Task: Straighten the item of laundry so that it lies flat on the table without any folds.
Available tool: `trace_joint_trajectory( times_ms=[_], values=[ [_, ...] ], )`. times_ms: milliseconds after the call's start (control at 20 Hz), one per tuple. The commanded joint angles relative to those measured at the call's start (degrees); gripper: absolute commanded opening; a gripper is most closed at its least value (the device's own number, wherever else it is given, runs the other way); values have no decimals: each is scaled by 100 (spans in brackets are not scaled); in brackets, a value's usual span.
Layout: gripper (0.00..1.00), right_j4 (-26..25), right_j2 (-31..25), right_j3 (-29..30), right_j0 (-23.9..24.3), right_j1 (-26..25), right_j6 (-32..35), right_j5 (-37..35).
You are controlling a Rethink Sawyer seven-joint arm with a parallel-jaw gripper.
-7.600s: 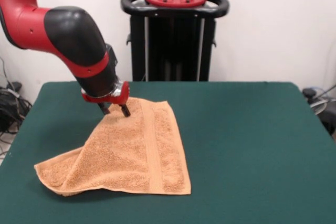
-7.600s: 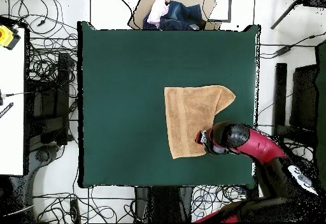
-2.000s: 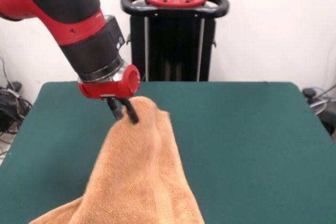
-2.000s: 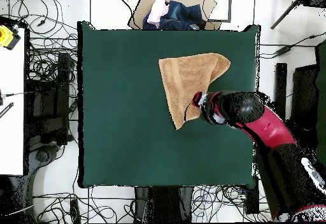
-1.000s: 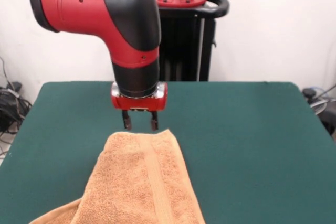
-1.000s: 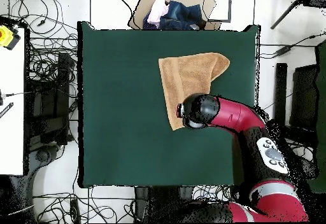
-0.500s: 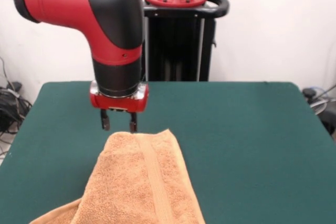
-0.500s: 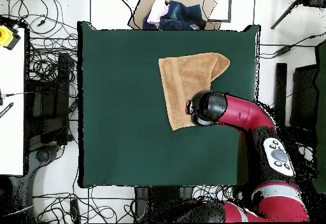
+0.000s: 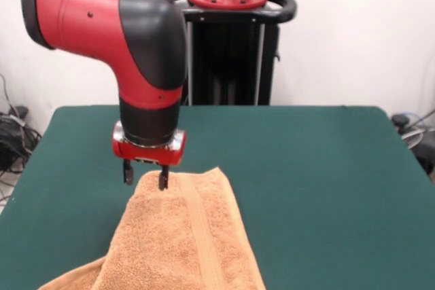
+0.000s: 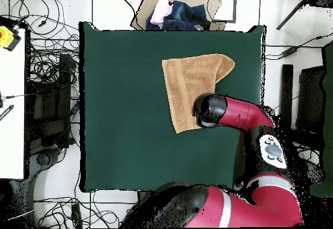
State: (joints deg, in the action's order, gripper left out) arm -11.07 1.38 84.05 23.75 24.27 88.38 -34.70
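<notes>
Towel (image 9: 183, 236) first: in the front view we see an orange-tan terry cloth, fuzzy all over, with a flat woven band running lengthwise down it. It lies on the near left part of the table (image 9: 326, 188), whose top is a plain dark green felt-like cloth. The towel is not flat here (its far end is rounded and humped, and a second layer pokes out low at the left, by the picture's bottom edge). We see the gripper (image 9: 145, 177) pointing straight down at the towel's far left corner. Its two dark fingers stand apart, one at the corner's outer side over green cloth, the other over the fuzzy pile; nothing is held between them. Whether the tips touch the cloth we cannot tell.

From overhead, we find the towel (image 10: 192, 84) in the table's (image 10: 130, 109) upper right part, roughly rectangular, with its upper right corner folded over into a rounded flap. The woven band shows along its left side. The arm's black and red wrist covers the towel's lower right corner, so the gripper itself is hidden in this view. Beyond the table's top edge sits an open cardboard box (image 10: 214, 8) with blue and pale clothes (image 10: 170, 13) bundled in it.
</notes>
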Motion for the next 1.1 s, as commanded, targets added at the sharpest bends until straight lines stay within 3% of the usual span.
trace_joint_trajectory(
  times_ms=[50,400,750,1100],
  values=[
    [100,188,232,-508,-388,-440,1184,-1150],
    [100,752,-818,575,546,158,424,-603],
    [100,692,-871,452,479,-408,748,44],
    [100,639,-968,557,470,-668,935,941]
  ],
)
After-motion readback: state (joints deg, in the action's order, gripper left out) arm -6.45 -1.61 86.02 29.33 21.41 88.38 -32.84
